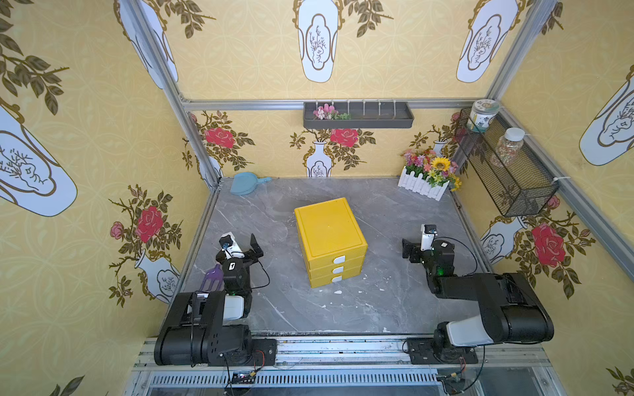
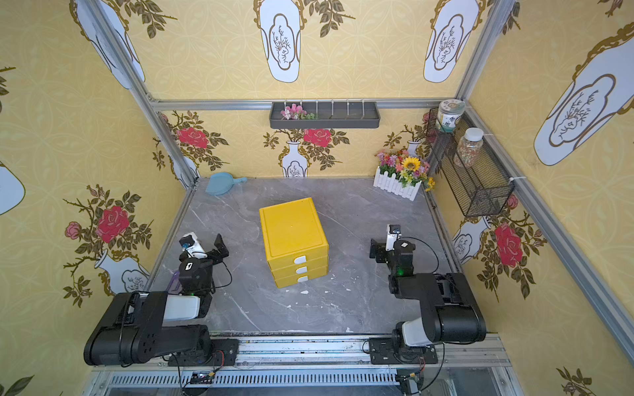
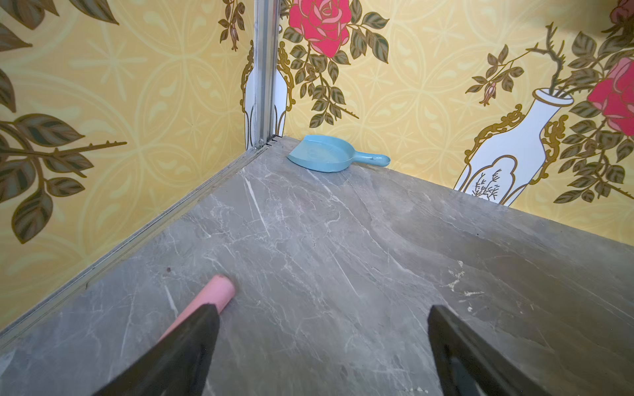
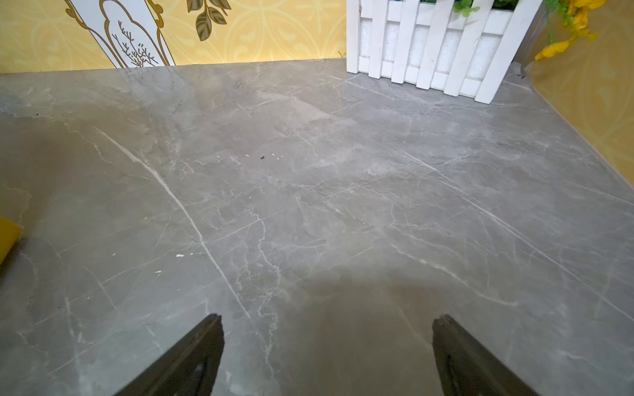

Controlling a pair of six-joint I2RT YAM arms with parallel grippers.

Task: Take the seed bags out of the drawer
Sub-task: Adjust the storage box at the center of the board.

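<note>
near edge: both arm bases sit on the front rail. left gripper [image 1: 256, 249] is over the table [image 1: 377, 301] on the left side, jaws spread wide, nothing between them; the left wrist view [image 3: 322, 308] confirms only bare marble in the gap. a pink handle [image 3: 212, 301] lies on the table just beside one left finger, and in a top view a purple tool [image 1: 210, 279] shows under that arm. right gripper [image 1: 408, 252] mirrors it on the right side, also spread and empty [image 4: 327, 319].

a few white chips [image 1: 338, 292] lie on the table in front of the drawer unit.

middle: yellow drawer unit [image 1: 329, 229] stands between the two grippers, well apart from both, front turned toward the near edge. it has three drawers with white pulls, top [image 1: 339, 259], middle [image 1: 338, 270], bottom [image 1: 336, 279], all pushed in. only its corner clips the edge of the right wrist view [image 4: 7, 236].

seed bags: not visible in any view. with every drawer shut i can't tell which one has them. neither gripper touches the unit.

far: blue dustpan [image 1: 245, 183] lies in the back left corner and a picket-fence planter [image 1: 427, 178] stands back right. on the back wall is a dark wall tray [image 1: 358, 116]. a wire basket [image 1: 507, 171] on the right wall holds two jars [image 1: 482, 115].
</note>
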